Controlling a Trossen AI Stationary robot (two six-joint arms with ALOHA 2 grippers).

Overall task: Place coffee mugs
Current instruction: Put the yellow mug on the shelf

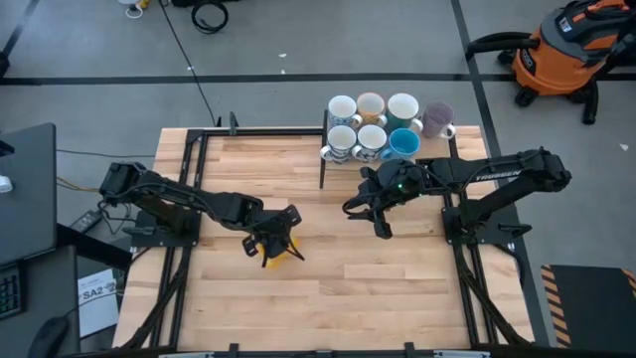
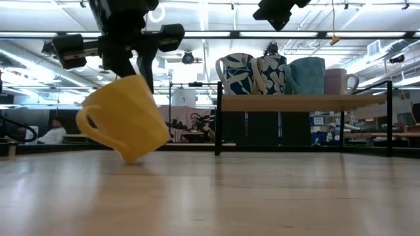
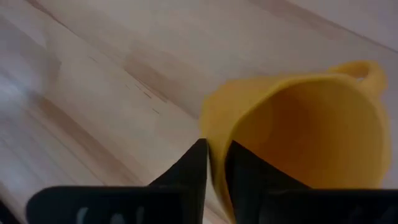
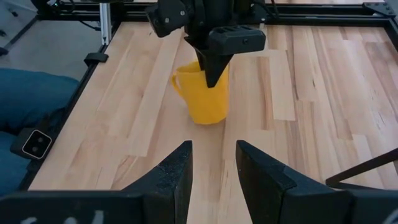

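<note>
A yellow mug (image 2: 128, 118) stands tilted near the table's middle left, and my left gripper (image 1: 273, 242) is shut on its rim from above. Its handle (image 2: 85, 121) sticks out sideways. My right gripper (image 4: 213, 163) hovers open at the middle right, above the table, with nothing between its fingers; it points toward the yellow mug (image 4: 205, 102). Several other coffee mugs (image 1: 383, 124), white, blue-patterned, teal and pale purple, stand on their bases on a raised wooden shelf (image 2: 302, 102) at the table's far edge. My left gripper pinches the yellow mug's wall at the rim (image 3: 217, 155), across the mouth from the handle (image 3: 367, 68). One finger (image 3: 255, 177) is inside the mug and one (image 3: 189, 171) outside. The fingers come slanting down from above. The mug leans, with the edge of its base (image 2: 131, 158) on the table.
Bare wooden tabletop (image 1: 397, 288) lies between the yellow mug and the near edge. The shelf's black posts (image 2: 218, 124) stand at the far side. An orange shop vacuum (image 1: 566, 50) sits on the floor beyond the far right corner. A person's blue-clad leg (image 4: 31, 106) shows beside the table.
</note>
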